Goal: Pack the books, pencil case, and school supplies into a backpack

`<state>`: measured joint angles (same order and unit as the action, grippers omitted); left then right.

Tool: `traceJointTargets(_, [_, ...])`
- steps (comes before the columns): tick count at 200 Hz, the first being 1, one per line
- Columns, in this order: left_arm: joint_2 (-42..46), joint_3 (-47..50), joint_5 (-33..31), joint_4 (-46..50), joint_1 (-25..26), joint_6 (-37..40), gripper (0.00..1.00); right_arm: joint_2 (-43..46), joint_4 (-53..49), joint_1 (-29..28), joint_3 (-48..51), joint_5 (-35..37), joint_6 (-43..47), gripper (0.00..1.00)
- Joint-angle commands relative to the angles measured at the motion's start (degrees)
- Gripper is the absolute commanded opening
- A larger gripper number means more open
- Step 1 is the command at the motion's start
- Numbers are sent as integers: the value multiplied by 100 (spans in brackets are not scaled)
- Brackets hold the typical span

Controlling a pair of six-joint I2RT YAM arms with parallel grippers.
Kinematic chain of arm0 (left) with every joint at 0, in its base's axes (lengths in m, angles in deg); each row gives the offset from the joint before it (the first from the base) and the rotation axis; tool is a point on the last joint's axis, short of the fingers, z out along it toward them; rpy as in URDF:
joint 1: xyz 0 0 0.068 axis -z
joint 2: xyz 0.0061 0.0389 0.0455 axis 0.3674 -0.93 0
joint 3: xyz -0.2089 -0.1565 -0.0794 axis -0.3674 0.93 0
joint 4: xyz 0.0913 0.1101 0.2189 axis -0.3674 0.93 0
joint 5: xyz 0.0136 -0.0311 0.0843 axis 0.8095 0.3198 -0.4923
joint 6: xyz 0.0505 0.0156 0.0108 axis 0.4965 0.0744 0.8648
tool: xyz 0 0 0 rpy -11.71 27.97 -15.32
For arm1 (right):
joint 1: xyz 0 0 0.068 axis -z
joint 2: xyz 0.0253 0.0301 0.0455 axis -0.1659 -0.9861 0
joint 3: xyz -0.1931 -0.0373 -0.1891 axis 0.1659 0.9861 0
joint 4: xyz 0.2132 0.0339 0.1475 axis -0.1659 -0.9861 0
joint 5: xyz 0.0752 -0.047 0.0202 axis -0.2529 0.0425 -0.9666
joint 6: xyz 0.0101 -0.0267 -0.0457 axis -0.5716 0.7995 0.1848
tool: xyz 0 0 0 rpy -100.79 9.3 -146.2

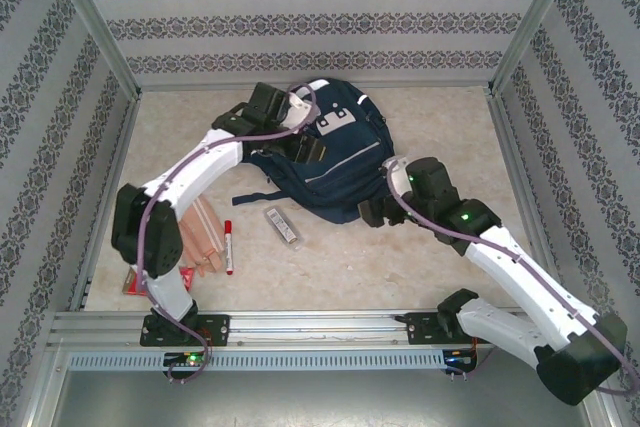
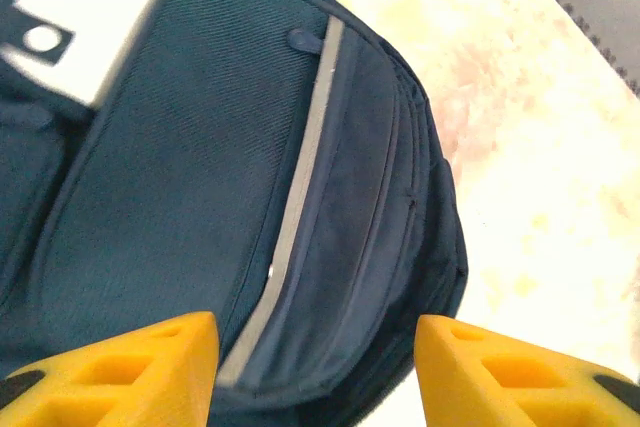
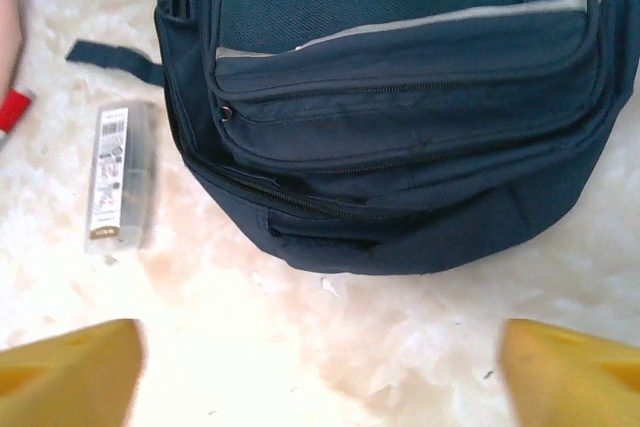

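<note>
Backpack flat on the counter, far of centre, front face up. Long axis far to near: white patches at the far end, rounded bottom toward the arm bases. Front pocket zips apparently run shut in both wrist views. Main opening not made out, possibly round the far side.

Left jaws directly above that pocket, parted about half way, empty, no contact with the fabric so far as can be told. Right jaws just off the backpack's bottom edge, over bare counter, spread wide, empty.

Pencil case loose on the counter, just near-left of the backpack's bottom corner, apart from it. Long axis slanted far-left to near-right. Lies left of the right jaws in the right wrist view, roughly between the two arms. Marker further left, lengthwise far to near.

Judged: bag to be opened before any packing. Left arm better placed for the zips. Right arm better placed to steady the bottom edge or fetch the case.
</note>
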<state>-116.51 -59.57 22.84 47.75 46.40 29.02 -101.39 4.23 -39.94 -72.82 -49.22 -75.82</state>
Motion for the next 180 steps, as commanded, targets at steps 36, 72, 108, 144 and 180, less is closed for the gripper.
traceJointTargets(36, [1022,1368,-316,1194,-1154,-2112,57,-576,502,178,-458,297,72,98])
traceJointTargets(72, [529,1571,-411,408,-1504,-3054,63,-1480,566,-165,-940,413,-395,88])
traceJointTargets(108, [-525,1104,-504,-345,-1515,-3661,67,-1848,619,-477,-1004,417,-863,86])
traceJointTargets(144, [-1329,875,-623,-818,-1509,-4075,68,-2126,618,-1018,-794,903,-791,85])
traceJointTargets(180, [-1663,809,-1076,-1104,-1415,-4006,50,-2830,821,-1501,-865,926,110,87])
